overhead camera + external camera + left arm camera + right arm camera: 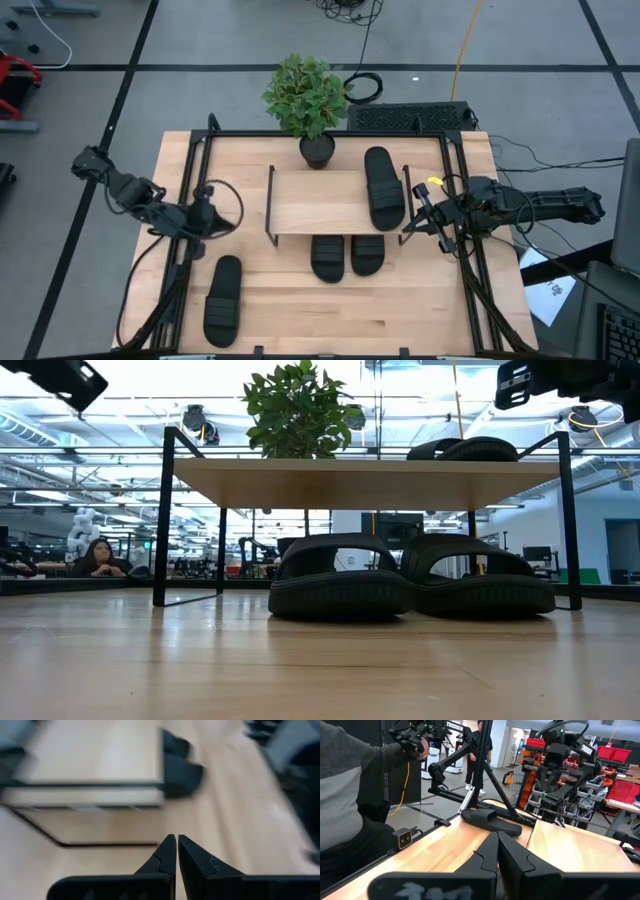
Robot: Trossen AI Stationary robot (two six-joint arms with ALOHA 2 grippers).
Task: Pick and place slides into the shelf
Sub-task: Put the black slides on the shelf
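The shelf (335, 200) stands mid-table on thin black wire legs. One black slide (383, 187) lies on the right end of its plank top. Two slides (327, 256) (367, 254) lie side by side on the table under the shelf, their near ends sticking out (340, 575) (480, 575). A fourth slide (223, 300) lies sole-down near the table's near-left corner. My left gripper (176, 842) is shut and hovers left of the shelf (205, 215). My right gripper (497, 837) is shut and hovers just right of the shelf (420, 215).
A potted plant (310, 100) stands at the far edge behind the shelf, with a keyboard (410, 117) beyond the table. Black frame rails (195, 180) (460, 180) run along the table's left and right sides. A person's grey sleeve (345, 795) shows beyond the table.
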